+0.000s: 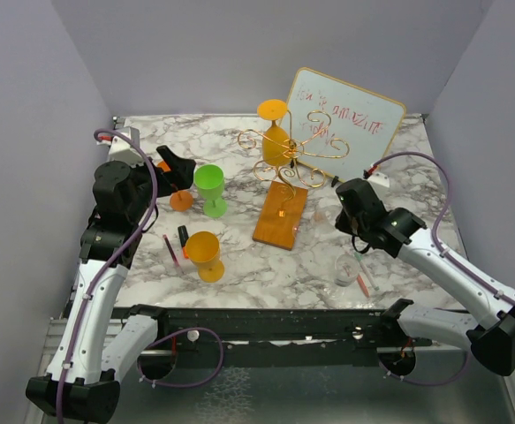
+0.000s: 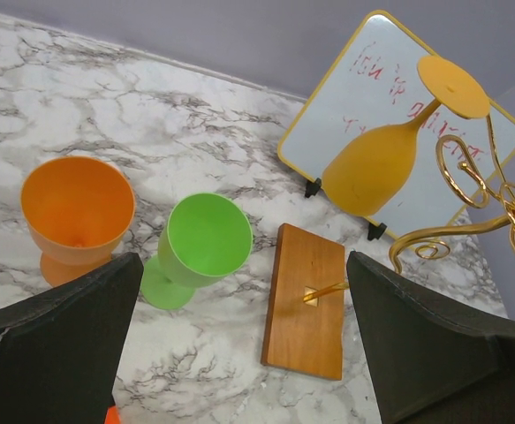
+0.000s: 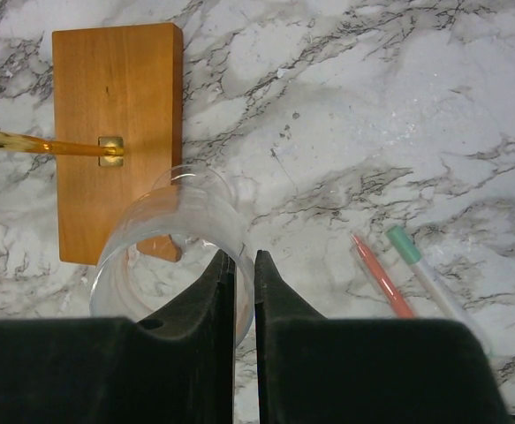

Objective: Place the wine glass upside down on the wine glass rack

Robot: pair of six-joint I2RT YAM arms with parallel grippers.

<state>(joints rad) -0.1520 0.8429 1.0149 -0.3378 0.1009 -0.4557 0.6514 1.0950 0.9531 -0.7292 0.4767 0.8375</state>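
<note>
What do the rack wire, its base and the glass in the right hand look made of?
Rack wire: metal by the look, glossy gold, thin curled scrolls with bright glints.
Base: wood, smooth orange-brown finish, faint grain.
Glass, rim pinched by the right hand: clear, marble shows through it; glass or clear plastic, cannot tell.

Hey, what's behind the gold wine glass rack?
A yellow-framed whiteboard with red writing stands behind the wine glass rack. An orange glass hanging upside down on the rack covers part of the writing.
</note>
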